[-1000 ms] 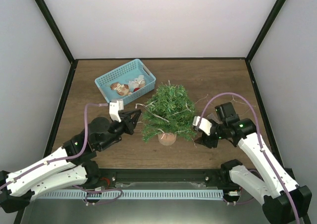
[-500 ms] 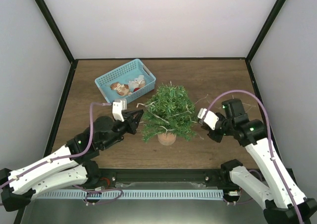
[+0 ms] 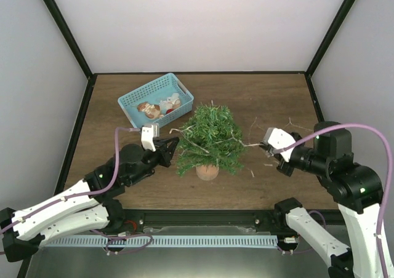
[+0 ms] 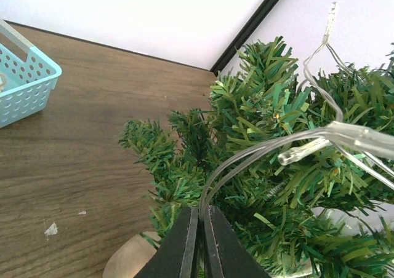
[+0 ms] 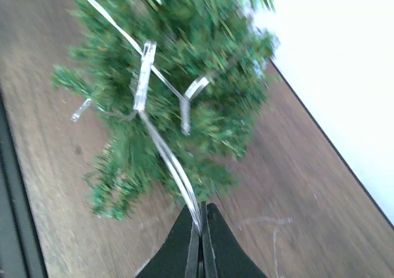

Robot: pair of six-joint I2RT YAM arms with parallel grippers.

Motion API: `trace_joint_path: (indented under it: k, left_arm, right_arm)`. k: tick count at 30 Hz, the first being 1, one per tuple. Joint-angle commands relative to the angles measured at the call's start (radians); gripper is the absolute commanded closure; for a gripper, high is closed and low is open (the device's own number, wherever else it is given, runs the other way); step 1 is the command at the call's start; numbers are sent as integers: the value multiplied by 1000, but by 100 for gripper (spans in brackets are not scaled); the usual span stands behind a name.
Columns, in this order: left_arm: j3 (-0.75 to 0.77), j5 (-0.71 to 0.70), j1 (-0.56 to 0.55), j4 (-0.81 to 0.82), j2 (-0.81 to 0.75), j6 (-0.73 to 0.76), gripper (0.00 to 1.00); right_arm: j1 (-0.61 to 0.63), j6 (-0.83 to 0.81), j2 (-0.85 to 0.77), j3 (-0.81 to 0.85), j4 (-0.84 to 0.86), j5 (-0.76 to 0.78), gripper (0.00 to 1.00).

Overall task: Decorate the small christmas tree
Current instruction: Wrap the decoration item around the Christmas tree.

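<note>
The small christmas tree (image 3: 209, 139) is seen upright in its brown pot (image 3: 207, 171) near the middle of the table (image 3: 271, 96). A blue basket (image 3: 148, 86) of ornaments is set behind it to the left. A clear light string (image 4: 258, 150) is draped through the branches. The left pincer (image 4: 200, 215) is clenched on the string's wire just beside the tree's left side. The right pincer (image 5: 200, 211) is clenched on the string at the tree's right, where the strand is drawn taut away from the foliage.

The step in hand is judged to be the winding of the lights. It is best done with gentle tension, so that the tree, likely light, is not tipped or dragged. The strand should be lifted over the branch tips and laid into the needles, with one end anchored while the other is guided round.
</note>
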Motion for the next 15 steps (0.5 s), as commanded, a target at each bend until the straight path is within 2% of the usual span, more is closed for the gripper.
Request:
trace_joint_path:
  k: [1, 7, 10, 15]
  left_arm:
    - [-9, 8, 6, 25, -2, -5, 96]
    - [-8, 15, 6, 16, -11, 2, 96]
    - [-8, 16, 6, 8, -19, 7, 94]
    - [-1, 30, 7, -36, -67, 34, 71]
  right_arm:
    - [5, -18, -5, 61, -71, -262, 99]
    - [5, -56, -44, 32, -53, -447, 99]
    - [5, -25, -75, 51, 56, -516, 99]
    - [6, 23, -79, 72, 213, -592, 99]
